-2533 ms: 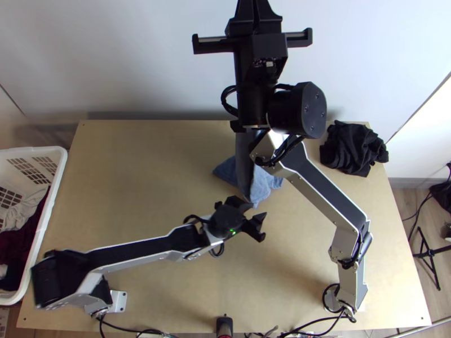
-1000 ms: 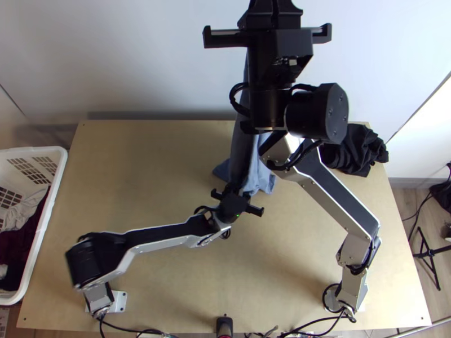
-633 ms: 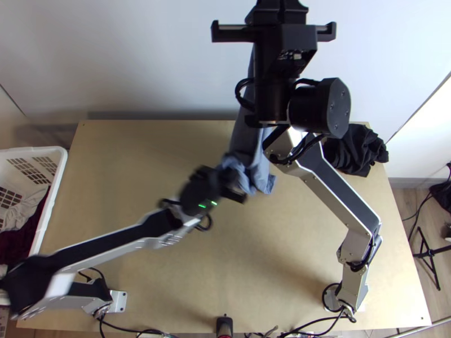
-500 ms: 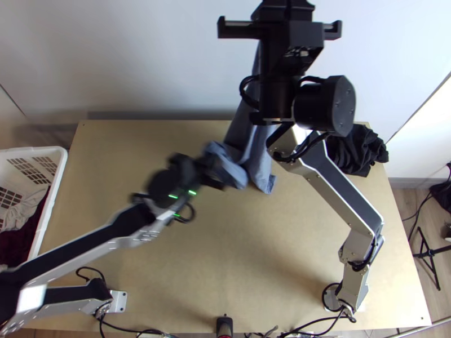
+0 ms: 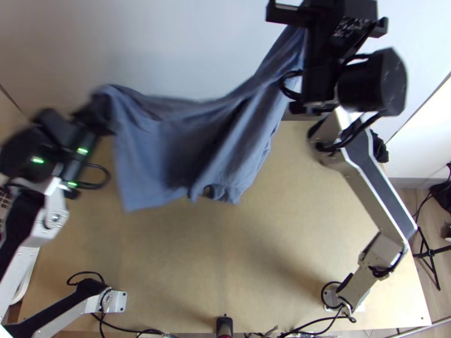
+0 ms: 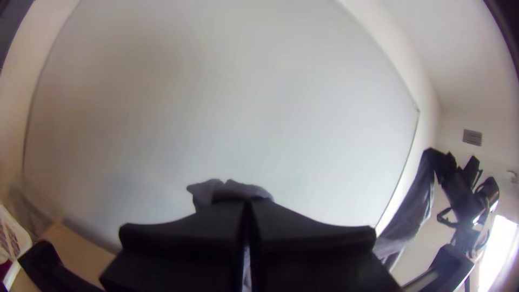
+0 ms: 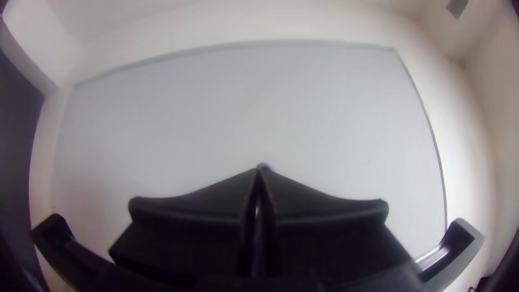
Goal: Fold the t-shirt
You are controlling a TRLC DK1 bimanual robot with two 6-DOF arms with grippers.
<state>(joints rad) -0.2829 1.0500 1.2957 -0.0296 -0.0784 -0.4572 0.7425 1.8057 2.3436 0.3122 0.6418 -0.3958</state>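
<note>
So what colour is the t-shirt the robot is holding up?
The t-shirt is a plain greyish blue; it shows best in the top view.

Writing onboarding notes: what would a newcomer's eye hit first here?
The blue t-shirt, strung like a sagging banner across the middle of the top view, its lower part hanging over the table. The left gripper is clamped on one end, at the top view's left, and the right gripper on the other, at its top. Next, the right arm's big black wrist looms at the top view's upper right.
</note>
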